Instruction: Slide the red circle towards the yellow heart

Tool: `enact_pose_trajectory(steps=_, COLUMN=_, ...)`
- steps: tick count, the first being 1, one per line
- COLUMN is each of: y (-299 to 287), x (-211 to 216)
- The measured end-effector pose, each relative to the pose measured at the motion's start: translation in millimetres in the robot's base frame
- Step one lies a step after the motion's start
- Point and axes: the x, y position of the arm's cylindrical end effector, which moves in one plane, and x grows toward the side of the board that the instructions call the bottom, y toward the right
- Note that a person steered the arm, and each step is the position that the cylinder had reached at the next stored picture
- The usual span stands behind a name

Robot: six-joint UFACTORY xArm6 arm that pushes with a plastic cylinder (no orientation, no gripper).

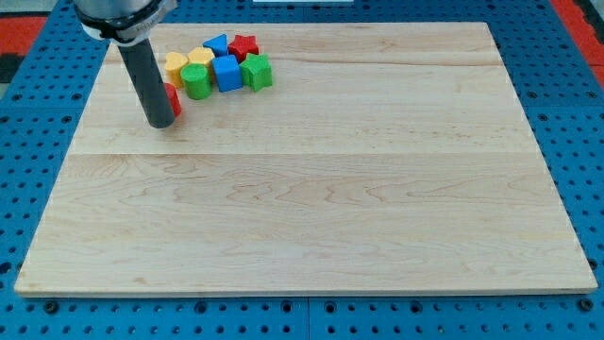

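Observation:
The red circle (pixel 173 100) lies near the view's top left, mostly hidden behind my dark rod. My tip (pixel 160 123) rests on the board at the circle's lower left edge, touching or nearly touching it. Two yellow blocks sit just above and right of the circle: one (pixel 176 67) at the cluster's left end and one (pixel 200 58) beside it; which is the heart is hard to tell, the left one looks heart-like. The red circle is a short gap below the left yellow block.
A green cylinder (pixel 197 82), a blue cube (pixel 227 73), a green block (pixel 257 72), a blue block (pixel 217 44) and a red star (pixel 243 45) are clustered at the wooden board's (pixel 311 189) top left. A blue pegboard surrounds the board.

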Motion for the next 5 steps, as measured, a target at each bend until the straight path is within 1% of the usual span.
enact_pose_trajectory(steps=3, y=16, x=-1)
enact_pose_trajectory(steps=5, y=14, x=-27)
